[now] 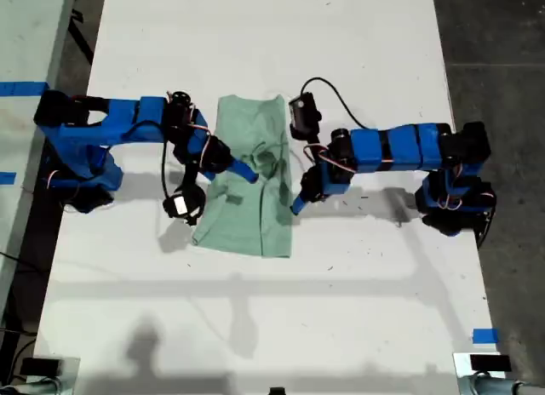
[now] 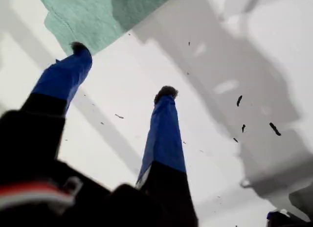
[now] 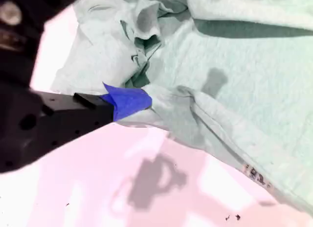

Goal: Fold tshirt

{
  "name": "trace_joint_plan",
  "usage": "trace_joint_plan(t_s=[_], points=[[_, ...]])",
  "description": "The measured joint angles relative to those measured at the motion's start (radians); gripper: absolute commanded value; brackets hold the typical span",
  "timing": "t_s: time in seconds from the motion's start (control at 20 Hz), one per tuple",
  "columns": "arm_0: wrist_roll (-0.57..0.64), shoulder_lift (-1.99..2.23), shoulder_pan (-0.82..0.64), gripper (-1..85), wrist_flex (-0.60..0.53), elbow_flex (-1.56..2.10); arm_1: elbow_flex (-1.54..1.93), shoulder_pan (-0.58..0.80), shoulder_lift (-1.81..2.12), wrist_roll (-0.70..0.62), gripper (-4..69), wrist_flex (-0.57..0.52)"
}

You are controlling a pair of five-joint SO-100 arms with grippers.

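The pale mint-green tshirt (image 1: 247, 216) lies partly folded and bunched in the middle of the white table (image 1: 341, 284). My second gripper (image 1: 244, 170) comes in from the exterior view's left and rests on the shirt's crumpled middle. In the second wrist view a blue fingertip (image 3: 128, 101) is buried in a fold of the tshirt (image 3: 244, 90), the jaws still open. My first gripper (image 1: 298, 203) comes in from the exterior view's right and hovers by the shirt's edge. It is open (image 2: 122, 70) over bare table, just short of a tshirt (image 2: 98, 16) corner.
Both arm bases stand at the table's sides in the exterior view. A black cable (image 1: 328, 88) loops behind the first arm. Blue tape (image 1: 484, 335) marks the table's near corner at the exterior view's right. Dark floor (image 1: 494, 37) lies beyond the table edge.
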Motion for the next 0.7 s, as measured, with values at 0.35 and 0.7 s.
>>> trace_joint_plan(t_s=[0.35,0.7], points=[[-0.137,0.480,0.118,0.1,-0.238,0.540,0.021,-0.005,0.000,0.006,29.2,-0.031],[-0.143,0.282,0.133,0.1,-0.606,0.673,0.035,-0.005,0.002,0.018,29.2,-0.041]])
